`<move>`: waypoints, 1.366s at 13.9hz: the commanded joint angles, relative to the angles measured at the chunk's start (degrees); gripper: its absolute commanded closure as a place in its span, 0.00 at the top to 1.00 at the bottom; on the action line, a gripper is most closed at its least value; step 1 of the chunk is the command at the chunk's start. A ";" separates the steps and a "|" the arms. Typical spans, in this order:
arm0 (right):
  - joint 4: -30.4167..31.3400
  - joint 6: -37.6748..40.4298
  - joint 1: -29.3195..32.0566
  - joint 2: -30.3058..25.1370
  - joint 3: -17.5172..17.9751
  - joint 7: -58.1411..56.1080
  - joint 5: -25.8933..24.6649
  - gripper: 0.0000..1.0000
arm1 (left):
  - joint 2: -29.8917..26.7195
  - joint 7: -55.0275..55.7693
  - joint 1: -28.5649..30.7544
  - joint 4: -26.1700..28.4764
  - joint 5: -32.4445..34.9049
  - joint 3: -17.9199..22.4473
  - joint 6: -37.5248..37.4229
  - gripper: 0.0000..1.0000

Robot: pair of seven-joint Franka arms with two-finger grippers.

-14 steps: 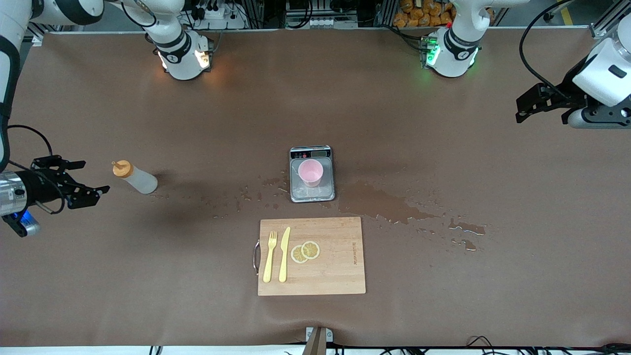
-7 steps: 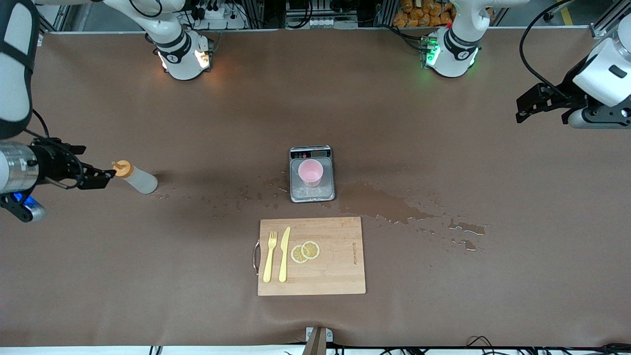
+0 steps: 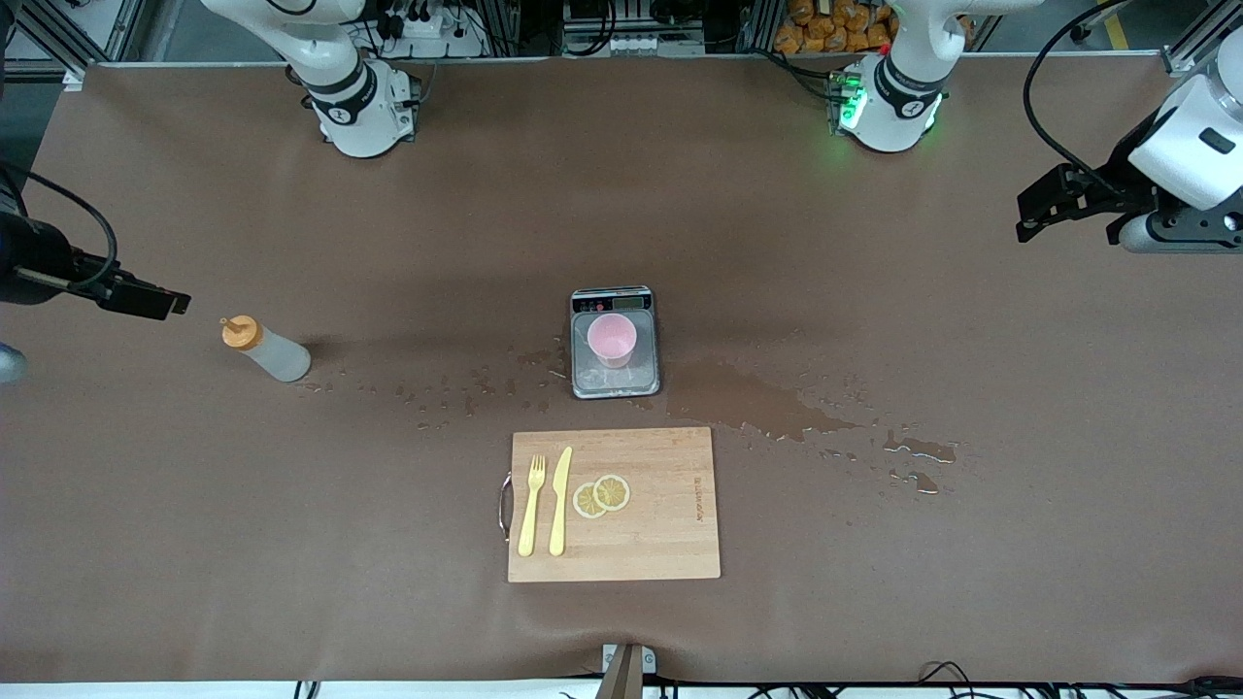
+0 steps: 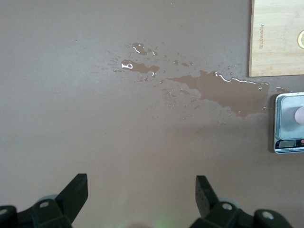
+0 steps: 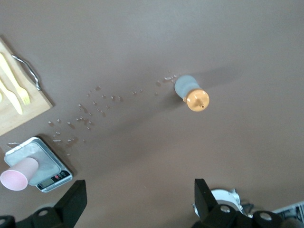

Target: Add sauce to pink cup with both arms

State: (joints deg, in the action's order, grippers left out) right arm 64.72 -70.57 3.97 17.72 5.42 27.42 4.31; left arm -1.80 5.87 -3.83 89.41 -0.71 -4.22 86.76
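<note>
I read the sauce bottle [image 3: 264, 351] standing upright on the table [image 3: 194, 544] toward the right arm's end, orange cap on, held by neither arm. The pink cup [image 3: 612, 340] stands on the scale [image 3: 615, 386] at mid-table, well apart from the bottle; I cannot tell whether it holds sauce. Wet patches [image 3: 767, 408] lie on the table around the scale.

The right gripper [image 3: 146, 299] hangs over the table edge near the bottle, fingers wide apart in its wrist view, holding nothing. The left gripper [image 3: 1054, 206] waits over its own end, fingers also spread wide.

This layout fits both a bottle awaiting pickup and one set back down after pouring, so I commit to no move.

Clearance: open table surrounds the bottle. The cutting board [image 3: 614, 505] with fork [image 3: 530, 505], knife [image 3: 560, 500] and lemon slices [image 3: 601, 495] lies just nearer the camera than the scale.
</note>
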 commanded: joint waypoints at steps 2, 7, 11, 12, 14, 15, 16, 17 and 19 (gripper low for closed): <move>13.68 -6.60 -0.45 -11.38 -0.41 -4.90 -1.24 1.00 | -0.57 -0.25 0.31 -0.03 0.80 -0.09 -0.45 1.00; 15.34 -7.21 -2.92 -16.22 -3.84 -8.08 -1.15 1.00 | -0.66 0.19 0.31 -0.03 0.89 -0.09 -0.45 1.00; 18.61 -10.91 -2.03 -17.54 -3.84 -8.17 -0.98 1.00 | -0.75 0.37 0.31 -0.03 0.89 -0.09 -0.45 1.00; 18.34 -10.91 -2.12 -17.37 -3.84 -8.17 -1.06 1.00 | -0.75 0.37 0.31 -0.03 0.97 -0.09 -0.45 1.00; 17.64 -11.00 -2.73 -17.36 -3.84 -8.08 -1.50 1.00 | -0.83 0.37 0.31 -0.03 0.98 -0.17 -0.45 1.00; 16.94 -10.91 -3.34 -17.37 -4.01 -8.08 -1.68 1.00 | -0.83 0.37 0.31 -0.03 0.98 -0.17 -0.45 1.00; 16.76 -10.91 -3.61 -17.63 -4.19 -8.17 -1.59 1.00 | -0.83 0.37 0.31 -0.03 0.98 -0.09 -0.45 1.00; 16.58 -10.74 -3.88 -17.63 -4.54 -8.17 -1.59 1.00 | -0.75 0.37 0.31 -0.03 0.98 -0.17 -0.45 1.00; 16.49 -10.82 -4.23 -17.63 -4.98 -8.26 -2.64 1.00 | -0.75 0.37 0.23 -0.03 0.89 -0.17 -0.45 1.00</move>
State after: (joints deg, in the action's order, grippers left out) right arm 80.75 -81.07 1.33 1.15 1.89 19.75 3.83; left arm -1.84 5.87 -3.68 89.38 -0.71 -4.16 86.76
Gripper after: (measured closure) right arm 0.000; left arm 0.000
